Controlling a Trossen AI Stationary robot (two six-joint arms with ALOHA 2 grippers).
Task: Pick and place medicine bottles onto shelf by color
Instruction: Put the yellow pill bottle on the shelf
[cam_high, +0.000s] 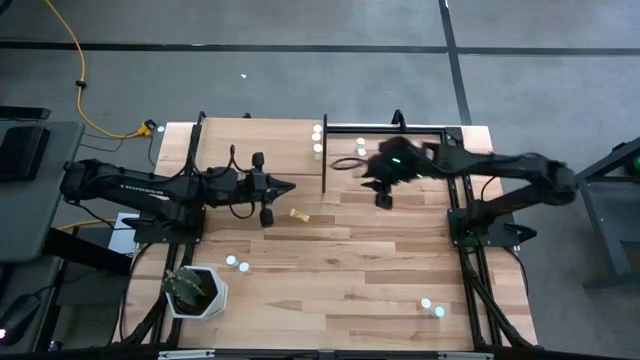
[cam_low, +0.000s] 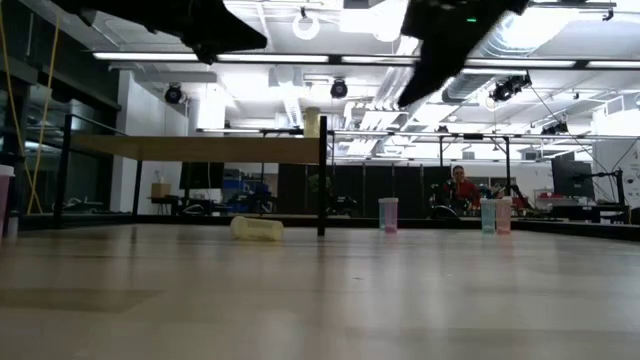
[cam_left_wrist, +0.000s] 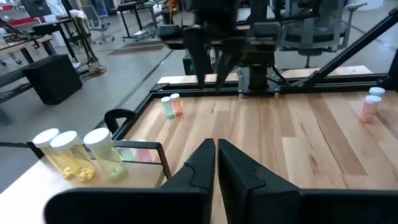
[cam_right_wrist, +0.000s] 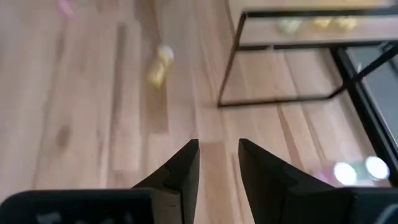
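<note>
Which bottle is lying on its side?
The yellow bottle on the table, between the claws and just in front of the shelf. The others stand upright.

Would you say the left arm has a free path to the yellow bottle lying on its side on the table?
Probably yes. The yellow bottle lies alone on bare planks just ahead of the left tool, whose fingers are shut; the shelf stands beyond it and the right tool hangs farther off.

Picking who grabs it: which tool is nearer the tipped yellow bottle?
Left. The left tool sits just beside the yellow bottle lying on the table; the right tool hangs farther off, by the shelf.
</note>
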